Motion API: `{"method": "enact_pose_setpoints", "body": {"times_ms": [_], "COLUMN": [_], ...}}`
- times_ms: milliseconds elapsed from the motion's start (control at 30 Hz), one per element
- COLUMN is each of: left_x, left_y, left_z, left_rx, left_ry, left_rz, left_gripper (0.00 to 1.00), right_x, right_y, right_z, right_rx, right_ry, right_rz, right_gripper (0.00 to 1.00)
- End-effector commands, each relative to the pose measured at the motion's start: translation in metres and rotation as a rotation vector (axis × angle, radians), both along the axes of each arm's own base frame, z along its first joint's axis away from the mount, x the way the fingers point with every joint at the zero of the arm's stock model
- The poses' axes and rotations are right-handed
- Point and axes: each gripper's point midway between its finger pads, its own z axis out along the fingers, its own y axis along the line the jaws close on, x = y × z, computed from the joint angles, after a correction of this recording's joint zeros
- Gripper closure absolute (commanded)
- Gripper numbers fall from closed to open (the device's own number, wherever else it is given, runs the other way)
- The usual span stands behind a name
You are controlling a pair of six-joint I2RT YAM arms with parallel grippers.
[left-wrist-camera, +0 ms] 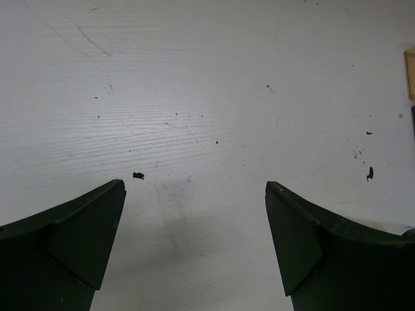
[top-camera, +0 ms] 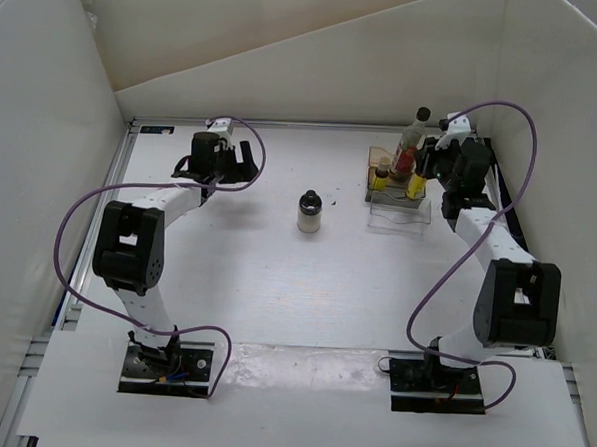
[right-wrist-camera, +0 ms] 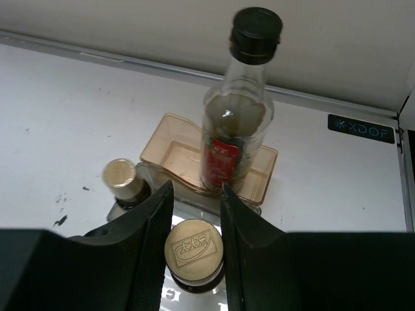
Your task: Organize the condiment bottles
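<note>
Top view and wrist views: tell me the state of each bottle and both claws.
Tall bottle: upright in the tray, capped.
Gripped yellow bottle: capped, held by the right claw.
Other yellow bottle: upright, capped, free.
Squat bottle: upright on the table, capped.
Left claw: open, empty.
Right claw: shut on the gripped yellow bottle.

The tall bottle (right-wrist-camera: 237, 123) is clear glass with a black cap and a red label. The tray (right-wrist-camera: 170, 150) is see-through amber-brown. The near small bottle (right-wrist-camera: 192, 249) has a bronze cap stamped with a framed logo. The far small bottle (right-wrist-camera: 121, 178) has a paler gold cap, and both seem yellow-bodied. The squat bottle (top-camera: 309, 216) is whitish, dark-capped. The table (left-wrist-camera: 194, 84) is white, speckled black. The cables (top-camera: 73, 232) are purple.
</note>
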Motion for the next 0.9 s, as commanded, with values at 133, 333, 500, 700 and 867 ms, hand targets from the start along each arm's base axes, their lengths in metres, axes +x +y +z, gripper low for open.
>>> {"method": "enact_pose_setpoints", "body": {"times_ms": [133,333,500,700,867], "left_x": [0.013,0.018,0.021,0.022,0.022], "left_y": [0.0,-0.001,-0.002,0.001,0.002], "left_z": [0.008,0.003,-0.001,-0.008,-0.009], "left_rx": [0.01,0.014,0.016,0.017,0.017], "left_ry": [-0.024,-0.012,-0.005,0.008,0.011], "left_rz": [0.007,0.007,0.007,0.012,0.014], "left_gripper": [0.0,0.0,0.0,0.0,0.0], "right_x": [0.035,0.06,0.072,0.078,0.076], "right_y": [-0.002,-0.014,-0.006,-0.003,-0.004], "right_z": [0.05,0.042,0.042,0.016,-0.005], "right_rx": [0.042,0.068,0.058,0.065,0.058], "right_ry": [-0.208,-0.204,-0.201,-0.151,-0.113], "right_rz": [0.019,0.014,0.028,0.037,0.032], "right_gripper": [1.0,1.0,1.0,1.0,1.0]}}
